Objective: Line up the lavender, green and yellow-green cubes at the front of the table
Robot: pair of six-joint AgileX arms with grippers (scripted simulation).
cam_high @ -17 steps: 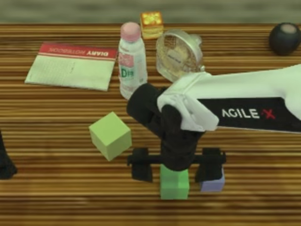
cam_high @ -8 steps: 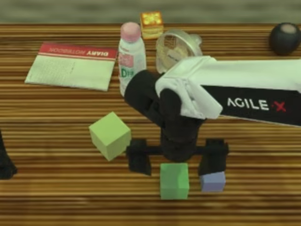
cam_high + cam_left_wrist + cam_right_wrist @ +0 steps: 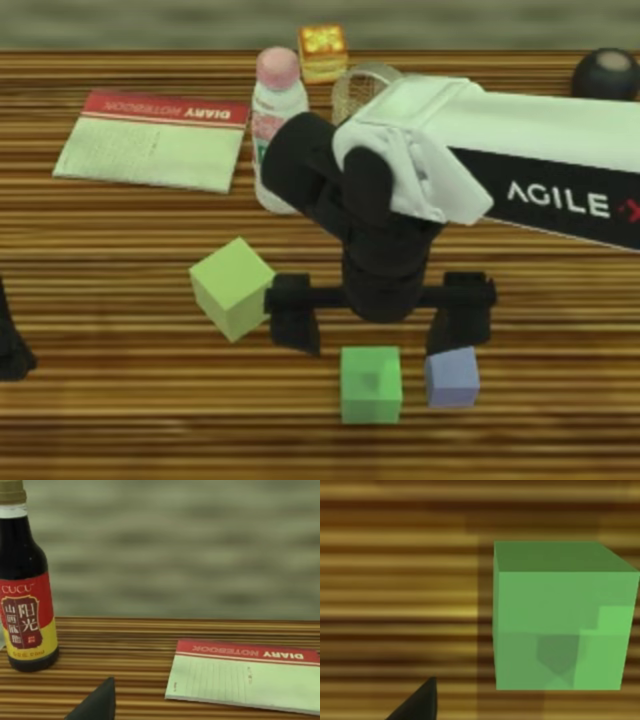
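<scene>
The green cube [image 3: 371, 383] rests on the table near the front edge, and the smaller lavender cube [image 3: 452, 377] sits just to its right with a narrow gap between them. Further left and further back, the larger yellow-green cube [image 3: 232, 287] lies turned at an angle. My right gripper [image 3: 378, 318] hovers open just behind the green cube, holding nothing, its fingers [image 3: 293, 318] spread wide. In the right wrist view the green cube [image 3: 560, 615] lies free beyond one fingertip [image 3: 417, 702]. My left arm [image 3: 10, 345] is parked at the table's left edge, its fingertip [image 3: 97, 702] off to the side.
At the back lie a diary notebook [image 3: 155, 138], a pink-capped bottle [image 3: 278, 120], an orange box [image 3: 323, 50], a small round fan [image 3: 360, 90] partly under my right arm and a black ball [image 3: 604, 78]. A soy sauce bottle [image 3: 25, 580] shows in the left wrist view.
My right gripper, open around the green cube a second ago, has risen and drawn back from it. The green cube stays beside the lavender one. The left arm is still.
</scene>
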